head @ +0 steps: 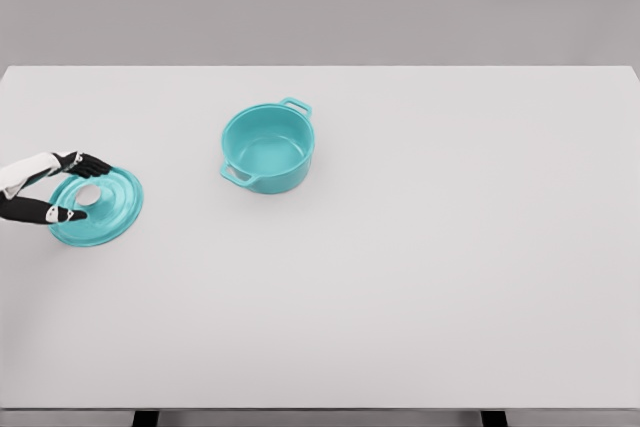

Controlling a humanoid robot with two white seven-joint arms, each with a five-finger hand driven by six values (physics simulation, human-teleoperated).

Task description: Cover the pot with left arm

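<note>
A teal pot [268, 148] with two side handles stands open and upright on the white table [420, 277], left of centre. Its teal lid [108, 215] lies flat near the table's left edge, with a pale round knob [88, 195] on top. My left hand [92, 189] reaches in from the left edge over the lid. The dark fingers [92, 164] are above the knob and the thumb [66, 214] below it, spread wide with a gap on each side. The lid rests on the table, well apart from the pot.
The table's far edge meets a grey wall, and its front edge runs along the bottom of the view.
</note>
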